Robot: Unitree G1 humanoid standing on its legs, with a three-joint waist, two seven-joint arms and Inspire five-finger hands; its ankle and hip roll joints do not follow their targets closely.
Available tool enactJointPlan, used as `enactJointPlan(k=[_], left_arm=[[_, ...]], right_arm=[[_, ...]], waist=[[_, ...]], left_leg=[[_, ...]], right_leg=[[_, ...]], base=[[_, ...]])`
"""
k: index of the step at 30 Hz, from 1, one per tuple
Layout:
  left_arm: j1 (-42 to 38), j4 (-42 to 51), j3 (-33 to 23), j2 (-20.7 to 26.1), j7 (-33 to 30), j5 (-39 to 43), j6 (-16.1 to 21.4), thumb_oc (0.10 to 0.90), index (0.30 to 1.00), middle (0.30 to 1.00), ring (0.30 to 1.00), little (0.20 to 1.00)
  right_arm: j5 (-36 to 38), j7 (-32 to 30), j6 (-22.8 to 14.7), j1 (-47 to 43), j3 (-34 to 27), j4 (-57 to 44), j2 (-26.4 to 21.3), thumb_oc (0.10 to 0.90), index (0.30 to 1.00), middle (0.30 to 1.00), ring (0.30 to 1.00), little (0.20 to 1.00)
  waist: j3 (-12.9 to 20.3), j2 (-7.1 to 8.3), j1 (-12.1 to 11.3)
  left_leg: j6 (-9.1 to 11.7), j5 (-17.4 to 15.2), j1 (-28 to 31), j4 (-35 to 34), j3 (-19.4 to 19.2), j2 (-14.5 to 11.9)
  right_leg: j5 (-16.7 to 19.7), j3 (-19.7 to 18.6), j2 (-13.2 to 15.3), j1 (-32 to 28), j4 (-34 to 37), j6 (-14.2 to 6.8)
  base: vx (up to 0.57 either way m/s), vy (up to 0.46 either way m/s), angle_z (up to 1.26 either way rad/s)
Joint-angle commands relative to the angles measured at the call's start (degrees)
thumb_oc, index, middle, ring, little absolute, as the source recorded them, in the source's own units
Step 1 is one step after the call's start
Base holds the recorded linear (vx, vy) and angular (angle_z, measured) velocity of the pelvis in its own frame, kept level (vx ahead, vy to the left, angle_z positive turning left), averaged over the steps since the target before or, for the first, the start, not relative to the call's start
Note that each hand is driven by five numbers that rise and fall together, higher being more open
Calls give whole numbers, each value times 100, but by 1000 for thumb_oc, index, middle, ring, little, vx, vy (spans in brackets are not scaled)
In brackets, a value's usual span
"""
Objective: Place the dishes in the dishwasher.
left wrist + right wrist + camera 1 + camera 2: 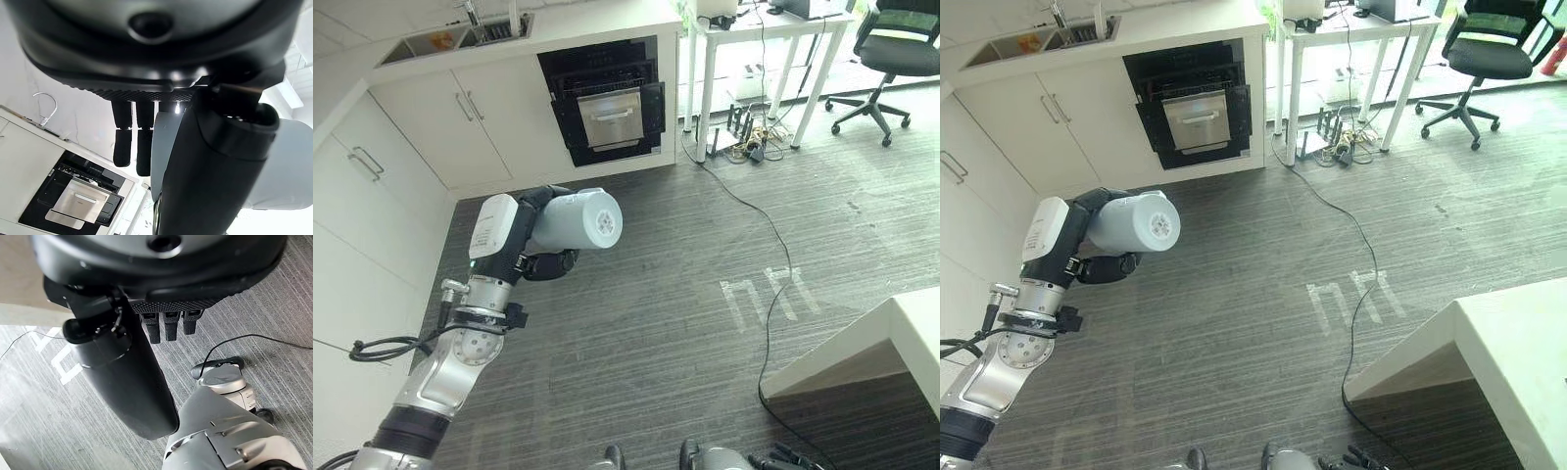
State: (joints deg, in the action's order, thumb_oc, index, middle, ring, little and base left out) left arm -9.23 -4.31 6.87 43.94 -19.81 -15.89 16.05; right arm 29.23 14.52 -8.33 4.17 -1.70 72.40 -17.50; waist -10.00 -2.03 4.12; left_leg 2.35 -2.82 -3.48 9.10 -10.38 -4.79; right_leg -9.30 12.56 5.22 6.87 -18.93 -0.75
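The left robot hand (548, 262) has its fingers and thumb curled round a pale grey cup (576, 219), held on its side with the base facing roughly three o'clock in the head views. In the left wrist view the cup (168, 147) sits between the thumb and the fingers (129, 142), though how firmly it is pinned is hard to judge from that angle. The right robot hand (146, 357) hangs over the carpeted floor (685, 313) with its fingers fairly straight and nothing in them.

The dishwasher (605, 108) stands open in the white cabinet run at about twelve o'clock from the cup, well apart from it, with its metal-fronted rack (612, 119) pulled partly out. The sink (450, 39) lies at about eleven o'clock on the counter above.

The carry is likely the risky part. The cup is smooth and round and lies sideways, so a loose hold could let it roll out of the fingers during the walk. A black cable (769, 245) trails across the floor at about three o'clock, and a step drifting that way could catch it. At the dishwasher, a low approach may knock the cup on the open door.
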Motion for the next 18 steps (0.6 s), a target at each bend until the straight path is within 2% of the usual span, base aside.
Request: enactJointPlan(k=[1, 10, 18], left_arm=[[-595, 362, -722, 205, -454, 333, 218, 400, 300, 300, 300, 300], [-652, 560, -759, 230, -425, 312, 12, 400, 300, 300, 300, 300], [-417, 584, -849, 54, -618, 156, -140, 400, 300, 300, 300, 300]], right_arm=[[-247, 47, -186, 87, 78, -164, 75, 800, 900, 900, 900, 900], [-542, 17, -72, 104, 231, -297, 174, 800, 900, 900, 900, 900], [-1008, 112, -72, 23, 338, -202, 131, 800, 900, 900, 900, 900]], waist=[[369, 14, -82], [426, 83, -180], [456, 144, -371]], left_leg=[[87, -822, -447, 809, 14, -137], [27, -879, -442, 809, -53, -65], [54, -908, -398, 809, -11, -70]], right_leg=[[-23, 76, 621, -238, 174, -903], [60, 169, 780, -172, 174, -1019], [-13, 354, 816, -304, 174, -1035]], base=[[9, 78, -2], [-21, 49, 2], [-27, 32, 3]])
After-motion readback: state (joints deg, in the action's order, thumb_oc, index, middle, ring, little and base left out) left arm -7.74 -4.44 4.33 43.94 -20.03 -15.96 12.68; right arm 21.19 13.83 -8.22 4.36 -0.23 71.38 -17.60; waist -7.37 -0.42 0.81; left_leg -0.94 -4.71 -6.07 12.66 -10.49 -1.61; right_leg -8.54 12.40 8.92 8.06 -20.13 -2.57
